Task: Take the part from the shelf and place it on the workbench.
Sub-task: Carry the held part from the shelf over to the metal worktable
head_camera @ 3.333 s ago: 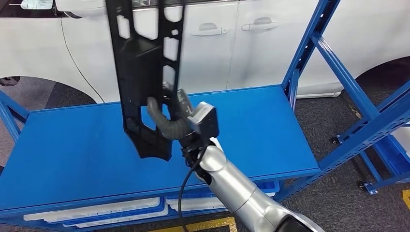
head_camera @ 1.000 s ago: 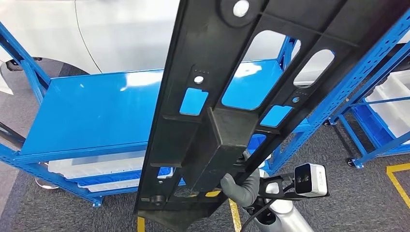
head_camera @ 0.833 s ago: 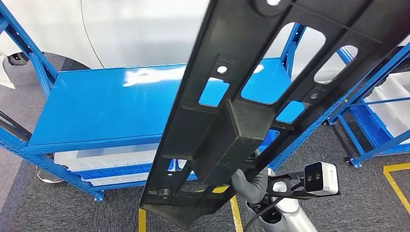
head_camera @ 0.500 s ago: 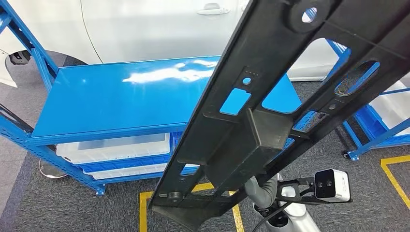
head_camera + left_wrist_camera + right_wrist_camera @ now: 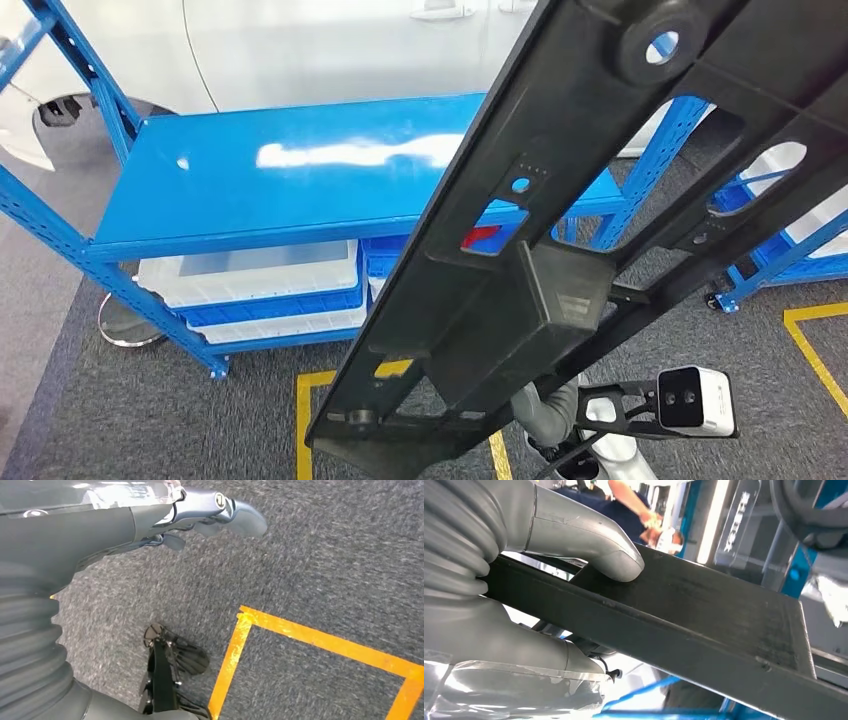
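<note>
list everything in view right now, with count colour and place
part: one, black, long and slotted, slanting across the head view, held at its low end
shelf: one, blue metal, behind the part, top deck bare
bins: several, white, on the shelf's lower level
second rack: one, blue, at the right edge
car: one, white, behind the shelf
floor tape: yellow lines on grey carpet
person: one, dark blue top, in the background of the right wrist view
right robot hand: grey, grips the part
left robot hand: grey, over the carpet, holds nothing
</note>
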You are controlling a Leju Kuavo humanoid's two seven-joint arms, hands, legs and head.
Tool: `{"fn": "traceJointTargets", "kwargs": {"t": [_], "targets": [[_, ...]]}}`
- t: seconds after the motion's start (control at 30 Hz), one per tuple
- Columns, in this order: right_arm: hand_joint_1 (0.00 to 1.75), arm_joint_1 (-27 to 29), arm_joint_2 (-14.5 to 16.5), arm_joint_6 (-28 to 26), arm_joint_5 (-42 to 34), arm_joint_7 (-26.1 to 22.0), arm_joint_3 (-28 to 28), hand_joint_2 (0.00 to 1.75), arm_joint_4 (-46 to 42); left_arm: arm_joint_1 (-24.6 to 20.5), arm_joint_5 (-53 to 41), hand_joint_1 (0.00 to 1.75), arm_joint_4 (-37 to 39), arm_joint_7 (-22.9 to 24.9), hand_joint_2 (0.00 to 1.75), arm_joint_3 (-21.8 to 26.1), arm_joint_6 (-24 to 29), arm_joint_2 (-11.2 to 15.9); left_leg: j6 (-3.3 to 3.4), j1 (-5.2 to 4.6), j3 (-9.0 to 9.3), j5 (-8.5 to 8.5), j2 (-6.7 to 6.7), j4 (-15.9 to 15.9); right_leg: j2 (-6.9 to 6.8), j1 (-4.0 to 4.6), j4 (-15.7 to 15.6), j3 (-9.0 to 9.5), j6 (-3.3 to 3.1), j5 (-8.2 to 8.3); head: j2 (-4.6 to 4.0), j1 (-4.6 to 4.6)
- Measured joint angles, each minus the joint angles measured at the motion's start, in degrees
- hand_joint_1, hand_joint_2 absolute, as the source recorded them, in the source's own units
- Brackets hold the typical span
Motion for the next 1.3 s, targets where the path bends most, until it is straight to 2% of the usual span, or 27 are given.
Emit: {"fn": "traceJointTargets", "kwargs": {"t": [0.03, 0.07, 0.13, 0.2, 0.23, 0.27, 0.3, 0.33, 0.37, 0.43, 0.47, 0.53, 0.6, 0.63, 0.7, 0.73, 0.77, 0.8, 0.83, 0.9, 0.97, 1.0, 1.07, 1.13, 1.23, 1.27, 1.3], "targets": [[1.75, 0.06, 0.06, 0.04, 0.07, 0.09, -0.1, 1.75, -0.2, 0.01, -0.05, 0.0, 0.0, 0.01, 1.75, 0.0, -0.05, -0.01, 0.47, 0.05, -0.46, 0.5, 0.11, -0.06, 0.06, -0.1, 0.01, -0.13, 0.36, 0.14, 0.0, -0.05], [1.75, 0.18, 0.08, 0.15, 0.12, 0.13, -0.24, 1.75, -0.38, -0.04, -0.14, 0.0, 0.0, 0.03, 1.75, 0.0, -0.1, -0.01, 0.99, 0.11, -0.94, 1.11, 0.22, -0.11, 0.17, -0.2, 0.47, -0.47, 0.69, -0.72, 0.0, -0.04], [1.75, 0.53, 0.09, 0.5, 0.39, 0.09, -0.5, 1.75, -0.72, -0.08, -0.36, 0.0, 0.0, 0.05, 1.75, 0.0, -0.2, -0.01, 1.86, 0.28, -2.34, 2.54, 0.51, -0.31, 0.39, -0.46, 4.27, -1.71, 1.19, -5.63, 0.0, 0.22], [1.75, 0.89, 0.14, 1.09, 0.72, -0.17, -0.63, 1.75, -0.99, -0.07, -0.48, 0.0, 0.0, 0.13, 1.75, 0.01, -0.22, 0.0, 2.19, 0.23, -4.08, 3.86, 0.57, -0.29, 0.44, -0.58, 11.59, -3.27, 1.52, -11.07, 0.0, 0.35], [1.75, 1.1, 0.19, 1.46, 0.82, -0.37, -0.64, 1.75, -1.05, -0.04, -0.46, 0.0, 0.0, 0.27, 1.75, 0.03, -0.2, 0.0, 2.15, 0.21, -4.99, 4.52, 0.59, -0.27, 0.44, -0.62, 14.86, -3.67, 1.64, -11.83, 0.0, 0.35], [1.75, 1.3, 0.26, 1.87, 0.87, -0.62, -0.64, 1.75, -1.08, -0.01, -0.41, 0.0, 0.0, 0.49, 1.75, 0.1, -0.15, 0.0, 2.07, 0.2, -5.9, 5.21, 0.61, -0.23, 0.44, -0.63, 16.76, -3.44, 1.66, -11.07, 0.01, 0.35], [1.75, 1.46, 0.34, 2.23, 0.9, -0.87, -0.63, 1.75, -1.09, 0.02, -0.34, 0.0, 0.0, 0.75, 1.75, 0.2, -0.09, 0.0, 1.95, 0.2, -6.78, 5.87, 0.62, -0.21, 0.44, -0.64, 16.73, -2.36, 1.58, -9.31, 0.01, 0.35], [1.75, 1.53, 0.44, 2.52, 0.91, -1.13, -0.63, 1.75, -1.09, 0.04, -0.21, 0.0, 0.0, 0.98, 1.75, 0.32, -0.02, 0.0, 1.79, 0.18, -7.55, 6.49, 0.63, -0.19, 0.45, -0.61, 14.72, -0.32, 1.37, -7.44, 0.01, 0.35], [1.75, 1.5, 0.55, 2.7, 0.9, -1.37, -0.62, 1.75, -1.11, 0.04, -0.08, 0.0, 0.0, 1.18, 1.75, 0.43, 0.07, -0.01, 1.62, 0.17, -8.14, 7.04, 0.63, -0.16, 0.47, -0.52, 10.94, 2.72, 0.99, -6.56, 0.01, 0.33], [1.75, 1.16, 0.87, 2.9, 0.81, -1.68, -0.62, 1.75, -1.23, 0.02, 0.17, 0.0, 0.0, 1.47, 1.75, 0.66, 0.22, -0.03, 1.1, 0.05, -8.81, 7.97, 0.6, -0.09, 0.45, -0.17, 1.87, 9.01, 0.18, -7.88, 0.01, 0.29], [1.75, 0.94, 1.03, 2.93, 0.76, -1.75, -0.62, 1.75, -1.29, 0.02, 0.23, 0.0, 0.0, 1.6, 1.75, 0.79, 0.29, -0.04, 0.78, 0.07, -8.93, 8.42, 0.61, -0.13, 0.45, 0.05, -1.08, 10.87, -0.17, -8.87, 0.01, 0.3], [1.75, 0.66, 1.27, 2.81, 0.7, -1.69, -0.62, 1.75, -1.37, 0.03, 0.27, 0.0, 0.0, 1.79, 1.75, 1.08, 0.38, -0.04, 0.0, 0.13, -8.97, 9.33, 0.61, -0.43, 0.42, 0.26, -2.8, 11.41, -0.77, -9.07, 0.01, 0.3], [1.75, 0.56, 1.56, 2.54, 0.63, -1.48, -0.62, 1.75, -1.39, 0.08, 0.21, 0.0, 0.0, 1.91, 1.75, 1.28, 0.4, 0.03, -0.59, 0.27, -9.45, 8.4, 0.56, 0.48, 0.26, 0.11, -3.22, 11.05, -1.53, -8.03, 0.01, 0.25], [1.75, 0.51, 1.76, 2.37, 0.53, -1.29, -0.62, 1.75, -1.41, 0.12, 0.16, 0.0, 0.0, 1.94, 1.75, 1.35, 0.39, 0.08, -0.77, 0.29, -10.2, 6.64, 0.52, 2.41, 0.17, 0.0, -3.41, 10.74, -1.87, -7.51, 0.01, 0.21], [1.75, 0.5, 2.11, 1.93, 0.11, -0.77, -0.62, 1.75, -1.57, 0.18, 0.05, 0.0, 0.0, 1.98, 1.75, 1.41, 0.2, 0.19, -0.95, 0.34, -12.74, 1.44, 0.49, 9.79, 0.19, 0.11, -3.22, 9.74, -2.29, -6.77, 0.01, 0.11], [1.75, 0.6, 2.18, 1.74, -0.1, -0.49, -0.63, 1.75, -1.7, 0.19, -0.05, 0.0, 0.0, 2.0, 1.75, 1.42, 0.0, 0.24, -0.99, 0.34, -13.88, -0.42, 0.49, 13.63, 0.27, 0.21, -3.01, 9.15, -2.38, -6.49, 0.01, 0.1], [1.75, 0.81, 2.21, 1.58, -0.27, -0.28, -0.63, 1.75, -1.9, 0.21, -0.21, 0.0, 0.0, 2.02, 1.75, 1.42, -0.25, 0.26, -0.97, 0.34, -14.28, -1.19, 0.49, 16.15, 0.43, 0.32, -2.75, 8.54, -2.4, -6.22, 0.0, 0.1], [1.75, 1.03, 2.21, 1.47, -0.37, -0.16, -0.63, 1.75, -2.12, 0.23, -0.38, 0.0, 0.0, 2.05, 1.75, 1.42, -0.44, 0.27, -0.9, 0.34, -13.69, -0.86, 0.48, 16.59, 0.61, 0.4, -2.47, 7.99, -2.38, -6.0, 0.0, 0.1], [1.75, 1.26, 2.22, 1.38, -0.38, -0.09, -0.64, 1.75, -2.36, 0.26, -0.58, 0.0, 0.0, 2.08, 1.75, 1.42, -0.58, 0.29, -0.74, 0.33, -11.9, 0.29, 0.39, 14.66, 0.89, 0.47, -2.16, 7.5, -2.32, -5.84, 0.0, 0.1], [1.75, 1.67, 2.3, 1.15, 0.02, -0.02, -0.66, 1.75, -3.08, 0.28, -1.09, 0.0, 0.01, 2.16, 1.75, 1.42, -0.72, 0.46, -0.12, 0.28, -6.25, 2.4, -0.85, 6.63, 1.57, 0.6, -1.46, 6.68, -2.12, -5.65, 0.01, 0.12], [1.75, 2.08, 2.4, 1.02, 0.82, -0.06, -0.7, 1.75, -3.77, 0.34, -1.61, 0.0, 0.01, 2.26, 1.75, 1.4, -0.8, 0.64, 0.26, 0.16, -2.67, 2.83, -2.15, 0.92, 2.31, 0.6, -0.93, 6.08, -1.71, -5.44, 0.01, 0.09], [1.75, 2.33, 2.43, 1.02, 1.25, -0.25, -0.74, 1.75, -4.01, 0.35, -1.77, 0.0, 0.01, 2.35, 1.75, 1.4, -0.84, 0.73, 0.36, 0.05, -2.36, 2.55, -2.29, 0.18, 2.67, 0.55, -0.84, 5.84, -1.39, -5.26, 0.01, 0.07], [1.75, 2.93, 2.46, 1.05, 2.23, -1.18, -0.9, 1.75, -4.38, 0.32, -1.94, 0.0, 0.01, 2.65, 1.75, 1.39, -0.87, 0.78, 0.75, 0.08, -2.52, 2.85, -1.39, -0.4, 3.28, 0.42, -0.65, 5.52, -0.72, -5.03, 0.01, -0.02], [1.75, 3.37, 2.45, 1.12, 3.14, -2.44, -1.21, 1.75, -4.6, 0.27, -2.08, 0.0, 0.01, 3.03, 1.75, 1.39, -0.97, 0.8, 1.4, 0.35, -2.59, 3.38, -0.37, -0.97, 2.77, 0.39, 1.56, 4.34, -0.04, -6.57, 0.01, 0.19], [1.75, 3.94, 2.19, 1.09, 4.49, -4.33, -1.77, 1.75, -4.61, 0.37, -2.57, 0.0, 0.01, 3.56, 1.75, 1.37, -1.17, 0.79, 1.86, 0.37, -3.1, 3.79, 1.18, -1.12, 1.57, -0.1, 12.02, -0.59, 0.93, -11.96, 0.01, 0.52], [1.75, 4.27, 2.0, 0.94, 4.99, -5.03, -1.96, 1.75, -4.55, 0.4, -2.77, 0.0, 0.02, 3.87, 1.75, 1.34, -1.18, 0.79, 1.87, 0.35, -3.27, 3.84, 1.67, -1.04, 1.44, -0.31, 14.71, -1.76, 1.17, -12.76, 0.01, 0.54], [1.75, 4.61, 1.78, 0.75, 5.42, -5.66, -2.14, 1.75, -4.49, 0.41, -2.93, 0.0, 0.02, 4.26, 1.75, 1.32, -1.14, 0.79, 1.84, 0.34, -3.4, 3.86, 2.15, -0.94, 1.3, -0.5, 15.32, -1.89, 1.34, -12.47, 0.01, 0.54]]}}
